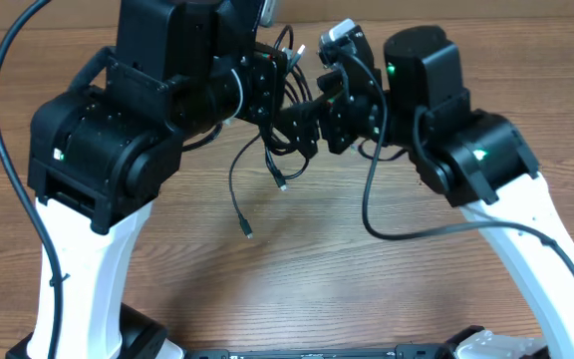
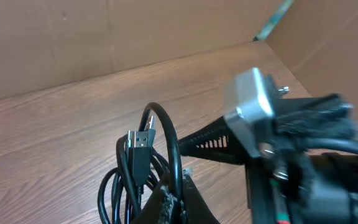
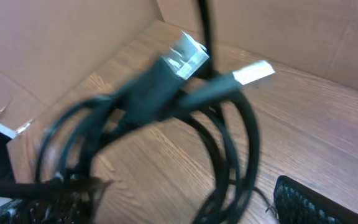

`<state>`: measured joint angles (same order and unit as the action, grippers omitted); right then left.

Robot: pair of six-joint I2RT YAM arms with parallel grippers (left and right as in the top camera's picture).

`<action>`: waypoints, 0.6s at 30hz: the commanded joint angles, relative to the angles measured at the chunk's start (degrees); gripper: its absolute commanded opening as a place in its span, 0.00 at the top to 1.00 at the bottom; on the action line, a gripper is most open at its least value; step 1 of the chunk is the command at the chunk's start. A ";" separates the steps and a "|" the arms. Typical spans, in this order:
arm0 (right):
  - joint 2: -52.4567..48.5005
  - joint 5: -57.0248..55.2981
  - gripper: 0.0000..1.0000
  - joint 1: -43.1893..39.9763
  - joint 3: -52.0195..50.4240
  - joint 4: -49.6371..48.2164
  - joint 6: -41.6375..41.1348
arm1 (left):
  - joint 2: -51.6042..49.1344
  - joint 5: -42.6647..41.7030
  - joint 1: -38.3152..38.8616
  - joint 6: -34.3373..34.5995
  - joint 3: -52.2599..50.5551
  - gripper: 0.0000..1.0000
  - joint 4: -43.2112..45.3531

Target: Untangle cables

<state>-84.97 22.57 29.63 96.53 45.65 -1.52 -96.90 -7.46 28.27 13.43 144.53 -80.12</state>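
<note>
Closest to our right wrist lens hang the cables [image 3: 166,93], a blurred black knot with two metal-tipped plugs [image 3: 188,53] poking up out of it. Our right claw [image 3: 173,208] is released. Its fingers [image 3: 316,199] stand well apart at the bottom corners of that view, and loops of the knot hang between them. Our left claw [image 2: 169,196] is clenched on the bundle, with one plug rising just above its tips. From overhead we see the bundle held up between the two wrists, off the table [image 1: 317,289]. Two loose ends [image 1: 247,229] trail down toward the wood, and we cannot tell whether they touch it.

We think the main risk is the right claw closing on several strands at once. Pulling away then would draw the knot tighter instead of freeing a strand. A plug could also catch in a loop and jam there. If we pull hard against the left claw, the thin strands may slip out and the whole bundle would drop. With the knot this close and this blurred, we can hardly single out one strand.
</note>
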 commanded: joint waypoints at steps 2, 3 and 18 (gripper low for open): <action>-0.22 -1.01 0.00 -0.15 0.39 -3.72 -0.55 | 2.58 0.63 -3.48 0.72 1.20 0.96 -1.79; -0.09 -0.81 0.00 -0.13 0.61 -4.11 -1.31 | 2.58 0.63 -4.11 0.61 1.20 0.96 -2.25; -5.68 -0.02 0.06 -0.13 1.36 -4.24 -1.81 | 3.85 0.33 -6.49 0.76 1.20 0.96 -2.60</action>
<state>-87.83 22.63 29.63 96.53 41.58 -3.03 -95.44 -6.68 21.87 13.43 144.53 -83.29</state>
